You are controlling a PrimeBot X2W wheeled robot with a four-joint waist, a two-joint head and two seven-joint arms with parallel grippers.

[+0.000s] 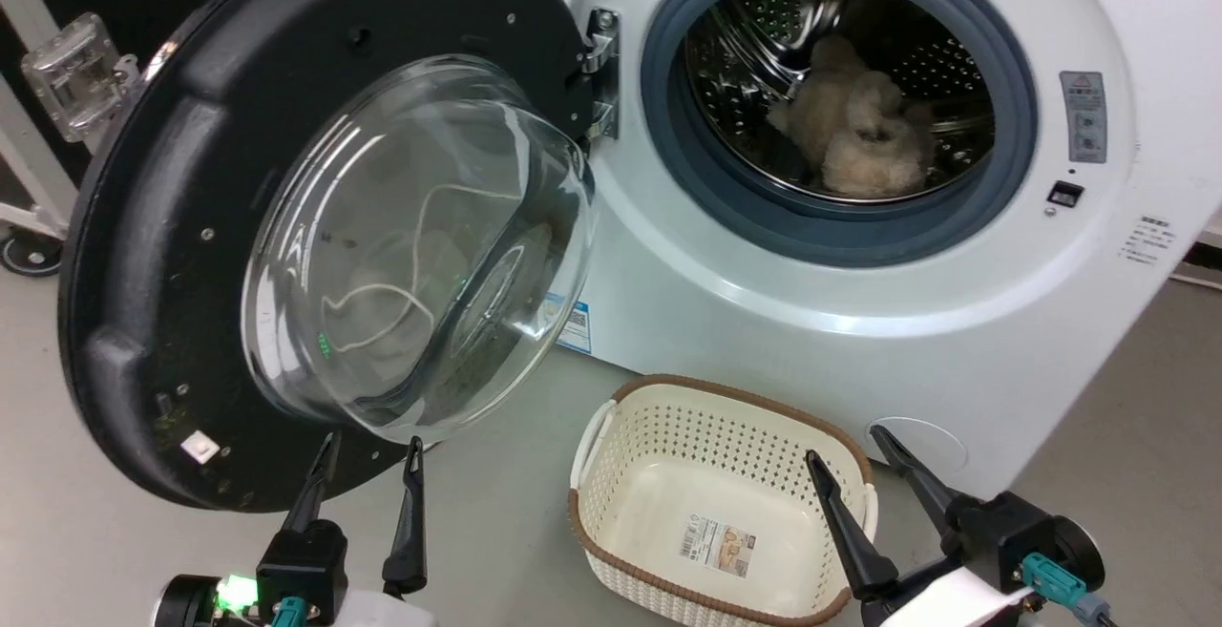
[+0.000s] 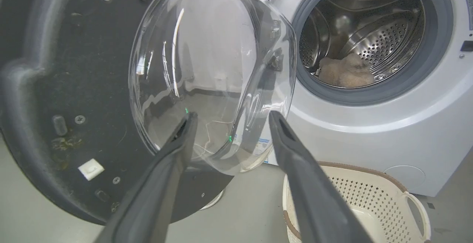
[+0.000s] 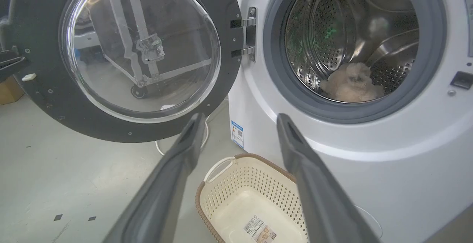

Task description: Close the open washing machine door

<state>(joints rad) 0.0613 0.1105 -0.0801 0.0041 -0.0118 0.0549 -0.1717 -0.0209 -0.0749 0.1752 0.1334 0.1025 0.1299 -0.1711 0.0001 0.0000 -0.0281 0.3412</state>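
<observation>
My left claw (image 1: 372,446) hung nearest, fingers parted wide and gripping nothing, its tips just below the washing machine door (image 1: 172,226), which stood swung wide open to the left of the washing machine (image 1: 764,322). My right claw (image 1: 845,446), likewise spread and empty, sat by the basket (image 1: 726,393). I judged it best to push the black rim far from the hinge (image 1: 600,73), not the glass. The basket held only a label (image 1: 716,541); the drum (image 1: 754,26) held a pale fluffy bundle (image 1: 859,131).

No text can be read: a blue sticker (image 3: 237,134) and grey label (image 1: 1084,116) on the washer (image 1: 764,322), and a barcode sticker (image 1: 718,543) in the basket (image 1: 611,493), are too small.
</observation>
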